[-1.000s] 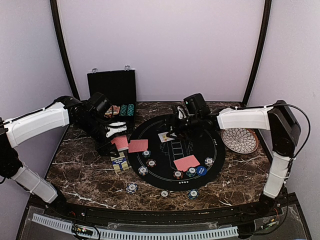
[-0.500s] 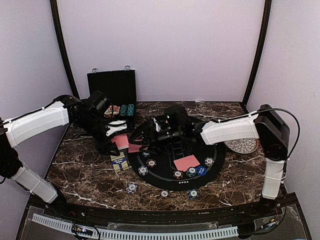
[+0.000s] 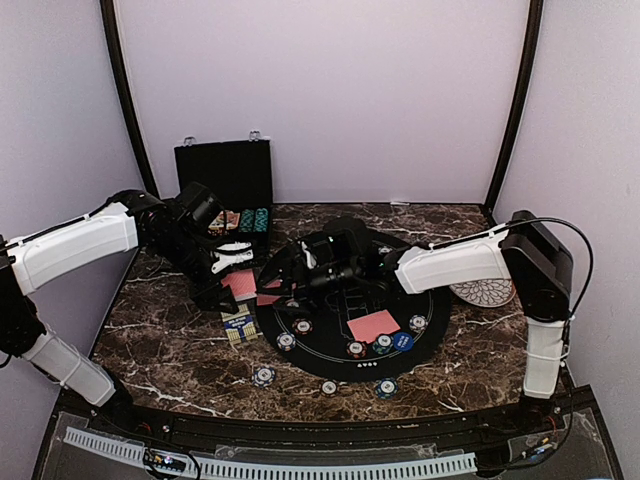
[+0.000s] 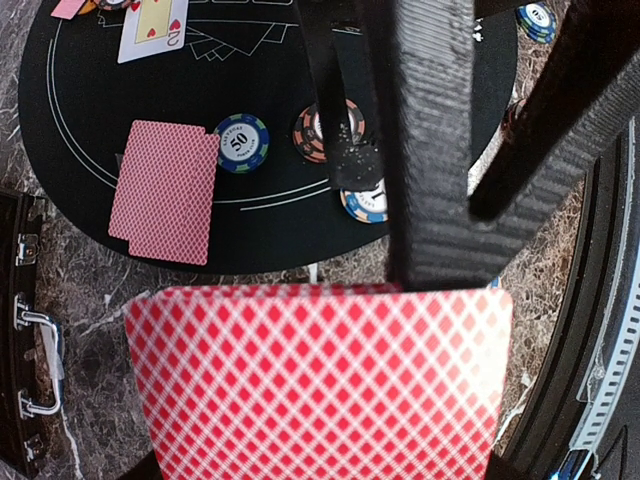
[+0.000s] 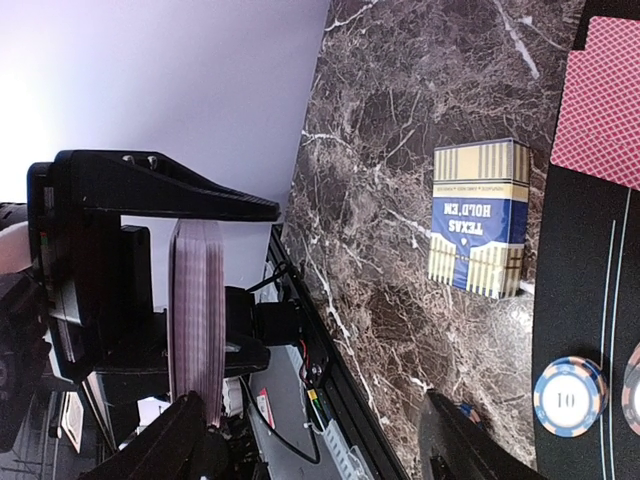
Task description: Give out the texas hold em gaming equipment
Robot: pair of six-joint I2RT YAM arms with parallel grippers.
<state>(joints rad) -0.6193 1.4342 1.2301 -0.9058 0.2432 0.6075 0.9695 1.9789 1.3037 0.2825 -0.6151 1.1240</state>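
Lilac walls (image 3: 330, 90) enclose a brown-veined marble table (image 3: 160, 330); a round black mat (image 3: 330, 335) covers its centre; a black case (image 3: 225, 170) stands open at 11 o'clock; a patterned plate (image 3: 488, 292) lies at 3. The left gripper (image 3: 235, 280) clamps the red-backed deck (image 4: 320, 390) by the mat's 9 o'clock edge; the right gripper (image 5: 315, 450), jaws spread and empty, points toward it; chips (image 3: 356, 349) and face-down cards (image 3: 372, 325) lie toward 6.

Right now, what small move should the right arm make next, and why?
Probably ease the right gripper forward to the deck of red-backed cards and close on the top card. Its jaws stand open and empty, facing the deck's edge, which the left gripper holds clamped.
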